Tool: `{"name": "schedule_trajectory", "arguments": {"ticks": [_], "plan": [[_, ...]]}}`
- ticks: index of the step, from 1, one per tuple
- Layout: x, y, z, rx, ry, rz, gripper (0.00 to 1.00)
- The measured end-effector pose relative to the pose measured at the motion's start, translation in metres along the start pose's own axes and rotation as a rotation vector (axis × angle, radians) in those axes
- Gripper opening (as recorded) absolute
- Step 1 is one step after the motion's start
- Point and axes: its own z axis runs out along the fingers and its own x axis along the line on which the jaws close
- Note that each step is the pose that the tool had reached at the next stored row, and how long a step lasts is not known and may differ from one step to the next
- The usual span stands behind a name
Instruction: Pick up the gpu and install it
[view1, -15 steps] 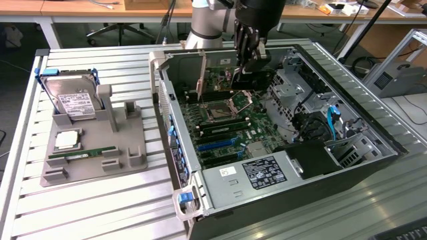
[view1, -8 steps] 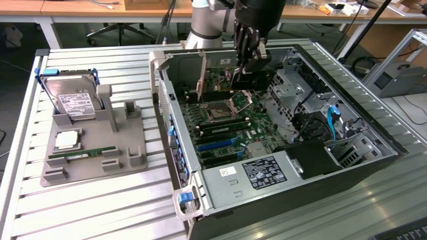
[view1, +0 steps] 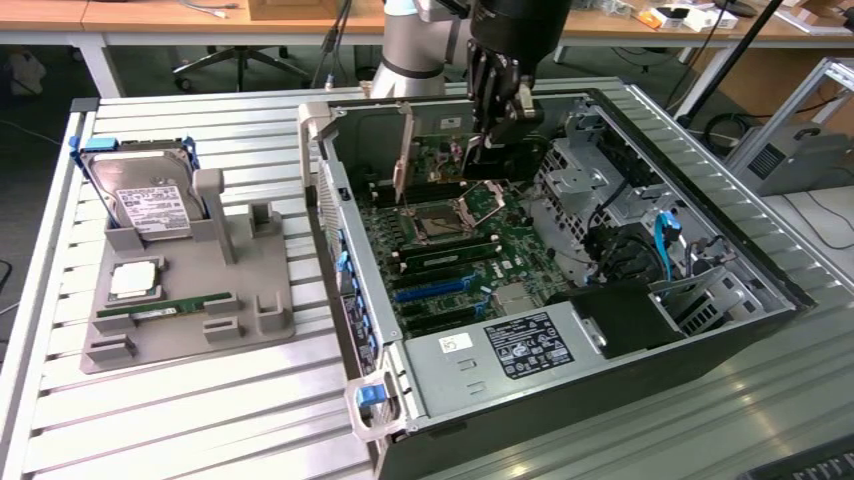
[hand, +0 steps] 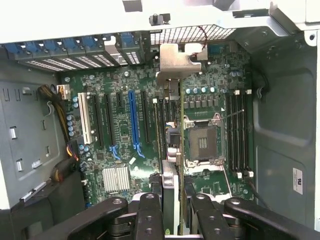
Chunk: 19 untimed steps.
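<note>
The gpu (view1: 445, 152) is a thin green card with a silver bracket (hand: 175, 62) at one end. It stands on edge inside the open computer case (view1: 587, 250), and my gripper (view1: 491, 135) is shut on it. In the wrist view the gpu (hand: 169, 150) runs edge-on from between the black fingers (hand: 150, 215) to the case's rear wall. There it lies over a black slot of the motherboard (hand: 120, 125), beside the empty CPU socket (hand: 202, 142). Whether its lower edge sits in the slot I cannot tell.
A grey holder (view1: 254, 300) on the slatted table, on the exterior view's left, carries a hard drive (view1: 150, 205), a CPU chip (view1: 134, 280) and a RAM stick (view1: 167, 305). Inside the case are blue slot latches (hand: 75, 47), a drive cage (view1: 601, 180) and cables (view1: 667, 240).
</note>
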Motion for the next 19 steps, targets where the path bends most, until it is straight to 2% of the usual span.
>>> {"name": "schedule_trajectory", "arguments": {"ticks": [6,19], "plan": [[0.0,0.0,0.0002,-0.0003,-0.0009,-0.02,0.27],[0.0036,-0.0003,0.0004,-0.0003,-0.0009,-0.021,0.27]]}}
